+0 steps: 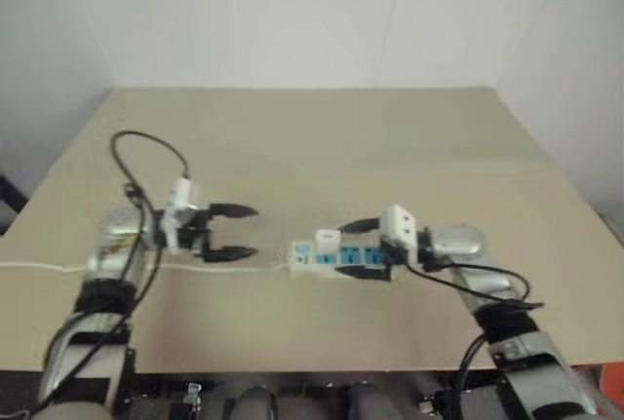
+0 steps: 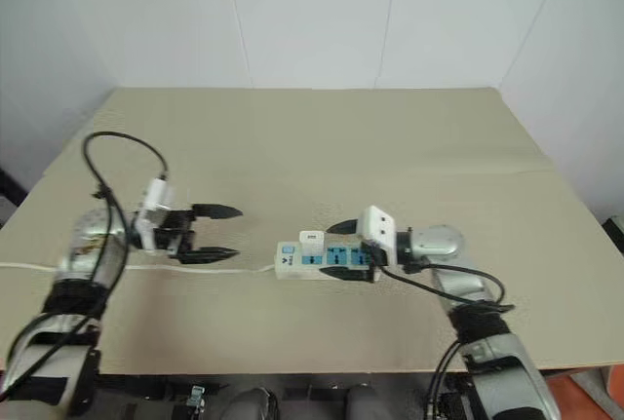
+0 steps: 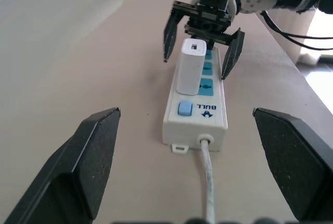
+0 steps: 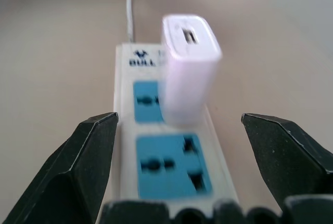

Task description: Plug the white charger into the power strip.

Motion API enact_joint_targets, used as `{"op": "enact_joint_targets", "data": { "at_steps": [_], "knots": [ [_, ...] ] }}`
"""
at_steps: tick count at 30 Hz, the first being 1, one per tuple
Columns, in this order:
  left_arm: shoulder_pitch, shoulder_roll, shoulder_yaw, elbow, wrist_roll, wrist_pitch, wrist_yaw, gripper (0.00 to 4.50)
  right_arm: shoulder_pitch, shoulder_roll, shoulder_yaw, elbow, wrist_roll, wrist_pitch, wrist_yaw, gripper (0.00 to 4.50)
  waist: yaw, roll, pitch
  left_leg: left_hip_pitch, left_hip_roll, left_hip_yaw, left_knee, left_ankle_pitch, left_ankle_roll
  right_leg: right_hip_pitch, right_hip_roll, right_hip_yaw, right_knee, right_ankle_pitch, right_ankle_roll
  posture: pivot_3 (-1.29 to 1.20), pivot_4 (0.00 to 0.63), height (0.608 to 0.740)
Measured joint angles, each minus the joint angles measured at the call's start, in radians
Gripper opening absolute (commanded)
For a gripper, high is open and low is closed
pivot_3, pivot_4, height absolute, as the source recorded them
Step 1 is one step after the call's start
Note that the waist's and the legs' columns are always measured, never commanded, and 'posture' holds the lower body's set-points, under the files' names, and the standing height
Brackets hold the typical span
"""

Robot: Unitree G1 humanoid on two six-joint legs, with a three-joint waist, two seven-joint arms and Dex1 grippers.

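The long white plastic power strip with blue socket faces (image 1: 336, 259) lies on the flat beige table (image 1: 322, 137), its long axis running across the head views from nine o'clock to three o'clock, with the switch end and the thin white cable (image 1: 34, 266) leading off toward nine o'clock. The small white rounded block charger (image 1: 326, 240) stands upright on the strip, seated on the socket face nearest the switch end; its prongs cannot be seen, so it appears fully plugged in, though the depth of seating is not certain. The right gripper of two black fingers (image 1: 363, 249) lies at three o'clock of the charger, pointing along the strip's axis, its fingers spread wide either side of the bar and apparently apart from it, gripping nothing. The left gripper of two black fingers (image 1: 237, 232) lies at nine o'clock of the strip, just beyond the switch end, likewise spread wide and empty, with the cable passing close beneath its lower finger. The right gripper is the nearer of the two to the charger. Judged from this arrangement, the insertion is done, and any coming move is a retreat of each gripper along the strip's axis, away from the charger.
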Motion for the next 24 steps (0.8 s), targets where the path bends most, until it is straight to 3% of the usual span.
{"op": "enact_joint_targets", "data": {
  "at_steps": [4, 9, 24],
  "knots": [
    [0.064, 0.124, 0.022, 0.058, 0.061, -0.076, 0.006, 4.44, 0.079, -0.201, -0.125, -0.094, 0.047, -0.005, 0.043, 4.50, 0.001, 0.002, 0.003, -0.001, 0.000, 0.001, -0.002, 0.000, 0.000, -0.002, 0.000, 0.000, -0.002, -0.001, -0.001, 0.00, 0.150, 0.740],
    [0.123, 0.170, 0.058, 0.070, 0.075, -0.089, 0.009, 4.44, 0.216, -0.386, -0.243, -0.135, 0.076, -0.012, 0.115, 4.50, 0.004, 0.001, 0.005, -0.002, 0.001, 0.001, -0.003, 0.000, 0.000, -0.003, 0.000, 0.000, 0.000, -0.001, -0.002, 0.00, 0.150, 0.740],
    [0.138, 0.141, 0.067, 0.051, 0.076, -0.088, 0.024, 4.44, 0.373, -0.431, -0.358, -0.235, 0.097, -0.012, 0.076, 4.50, -0.005, 0.001, 0.005, -0.001, 0.001, 0.002, -0.003, 0.000, 0.000, -0.003, 0.000, 0.001, 0.000, -0.001, -0.001, 0.00, 0.150, 0.740]
  ]
}}
